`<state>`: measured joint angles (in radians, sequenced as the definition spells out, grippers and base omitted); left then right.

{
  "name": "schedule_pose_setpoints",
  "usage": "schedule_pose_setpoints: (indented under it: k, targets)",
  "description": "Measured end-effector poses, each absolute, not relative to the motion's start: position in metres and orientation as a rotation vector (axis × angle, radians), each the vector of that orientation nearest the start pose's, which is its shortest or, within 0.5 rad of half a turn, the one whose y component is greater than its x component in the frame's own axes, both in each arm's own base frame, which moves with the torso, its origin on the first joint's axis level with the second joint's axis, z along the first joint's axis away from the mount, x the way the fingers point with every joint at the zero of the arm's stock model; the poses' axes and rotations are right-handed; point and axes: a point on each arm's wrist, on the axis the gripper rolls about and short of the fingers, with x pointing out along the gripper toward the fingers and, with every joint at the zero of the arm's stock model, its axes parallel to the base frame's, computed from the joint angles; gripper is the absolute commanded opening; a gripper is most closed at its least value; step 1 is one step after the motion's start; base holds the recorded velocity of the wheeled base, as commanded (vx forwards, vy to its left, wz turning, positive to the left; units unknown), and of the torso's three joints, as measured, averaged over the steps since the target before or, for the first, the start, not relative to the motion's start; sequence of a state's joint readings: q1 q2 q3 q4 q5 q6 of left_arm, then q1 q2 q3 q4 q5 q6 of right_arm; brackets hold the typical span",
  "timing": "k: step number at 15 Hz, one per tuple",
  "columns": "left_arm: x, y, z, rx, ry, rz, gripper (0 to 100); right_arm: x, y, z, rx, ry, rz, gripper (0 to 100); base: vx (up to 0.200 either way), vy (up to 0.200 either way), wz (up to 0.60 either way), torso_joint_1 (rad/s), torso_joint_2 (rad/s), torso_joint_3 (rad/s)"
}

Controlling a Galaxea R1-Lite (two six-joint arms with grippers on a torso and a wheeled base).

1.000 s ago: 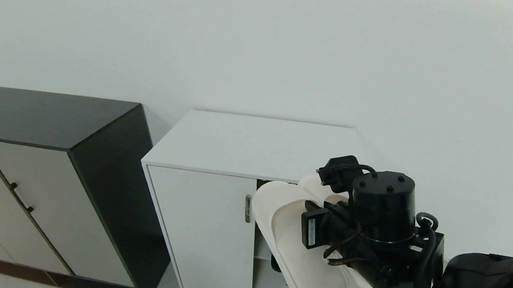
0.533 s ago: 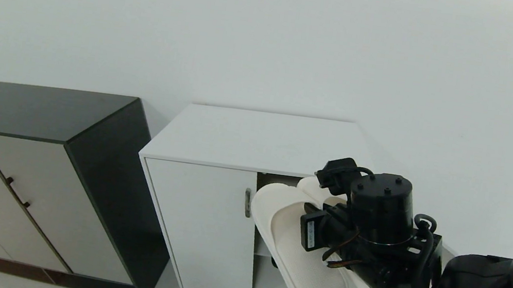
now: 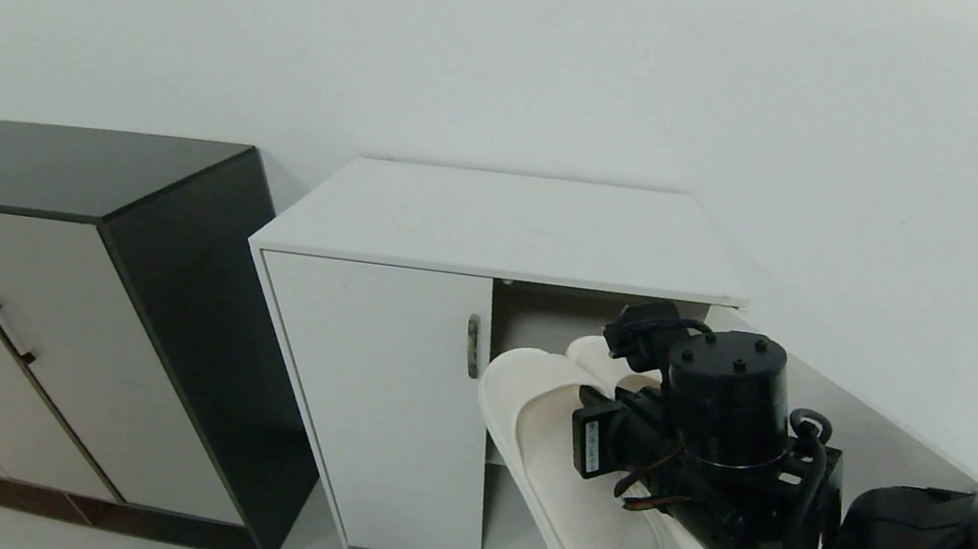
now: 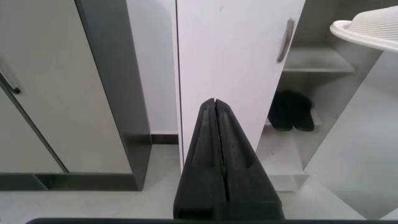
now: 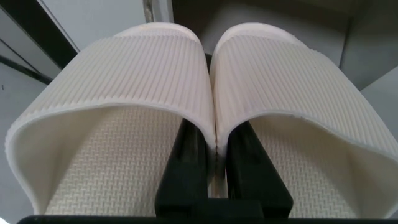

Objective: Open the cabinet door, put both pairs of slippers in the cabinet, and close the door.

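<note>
A pair of white slippers (image 3: 574, 490) hangs in front of the white cabinet's (image 3: 505, 221) open right half, toes toward the opening. My right gripper (image 5: 216, 152) is shut on them, pinching the two inner side walls together between its fingers. The cabinet's left door (image 3: 372, 391), with a slim metal handle (image 3: 472, 345), is closed. The right door (image 3: 881, 425) is swung outward. A pair of black slippers (image 4: 292, 111) lies on the lower level inside, under a shelf (image 4: 314, 61). My left gripper (image 4: 216, 124) is shut on nothing, low in front of the closed left door.
A dark cabinet (image 3: 91, 170) with pale doors stands close to the left of the white one, with a narrow gap between them. A bare wall rises behind both. Open floor (image 4: 155, 186) lies before the cabinets.
The head camera has shifted: both cabinets sit higher in the picture and more of the open compartment shows. The right gripper still holds the white slippers at the same spot in the picture.
</note>
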<state>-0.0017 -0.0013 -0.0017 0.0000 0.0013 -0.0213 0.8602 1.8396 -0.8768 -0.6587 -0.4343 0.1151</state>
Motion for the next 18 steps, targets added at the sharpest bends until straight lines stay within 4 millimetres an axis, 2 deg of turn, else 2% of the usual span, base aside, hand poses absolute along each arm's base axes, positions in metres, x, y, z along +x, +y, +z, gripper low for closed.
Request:
schedule_pose_setpoints:
  k: [10,18]
  targets:
    - [-0.0230,0.0001,0.0759,-0.021,-0.003,0.000,0,0.2269,0.2491,0.1556,-0.083,0.266,0.409,0,0.000,0.000,0.00,-0.174,0.50,0.318]
    - [-0.0230,0.0001,0.0759,-0.021,-0.003,0.000,0,0.2269,0.2492,0.1537,-0.087,0.271,0.409,0,0.000,0.000,0.00,-0.100,0.46,0.350]
